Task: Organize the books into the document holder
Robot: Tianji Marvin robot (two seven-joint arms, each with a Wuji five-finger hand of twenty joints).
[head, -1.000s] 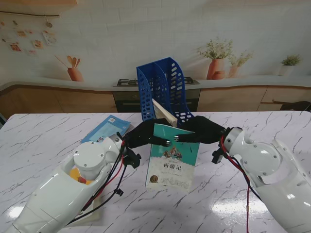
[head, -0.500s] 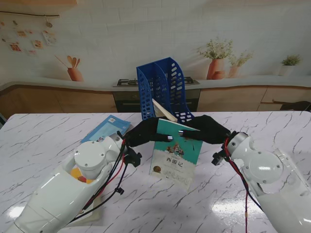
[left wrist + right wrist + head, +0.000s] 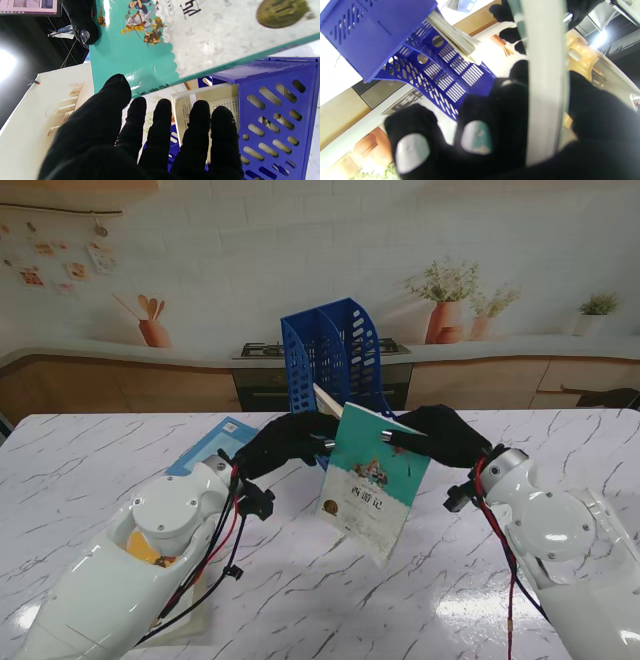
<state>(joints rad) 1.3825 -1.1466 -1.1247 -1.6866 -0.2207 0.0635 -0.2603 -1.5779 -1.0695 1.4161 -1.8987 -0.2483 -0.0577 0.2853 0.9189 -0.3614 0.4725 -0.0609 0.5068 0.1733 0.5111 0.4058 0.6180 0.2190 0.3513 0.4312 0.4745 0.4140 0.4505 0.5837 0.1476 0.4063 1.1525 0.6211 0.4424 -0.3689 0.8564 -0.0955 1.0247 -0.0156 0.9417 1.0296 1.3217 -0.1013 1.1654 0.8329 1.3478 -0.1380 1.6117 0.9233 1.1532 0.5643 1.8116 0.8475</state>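
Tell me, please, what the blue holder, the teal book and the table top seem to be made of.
Holder: likely moulded plastic, uniform blue with slotted walls, slightly matte.
Teal book: paper, with a glossy cover, judging by the glare on it in the left wrist view.
Table: white with grey veins and bright reflections, so polished marble or a marble-look laminate; the pictures cannot settle which.

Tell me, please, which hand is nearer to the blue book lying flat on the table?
Left. The left hand hovers just right of the blue book; the right hand is farther right, beyond the teal book.
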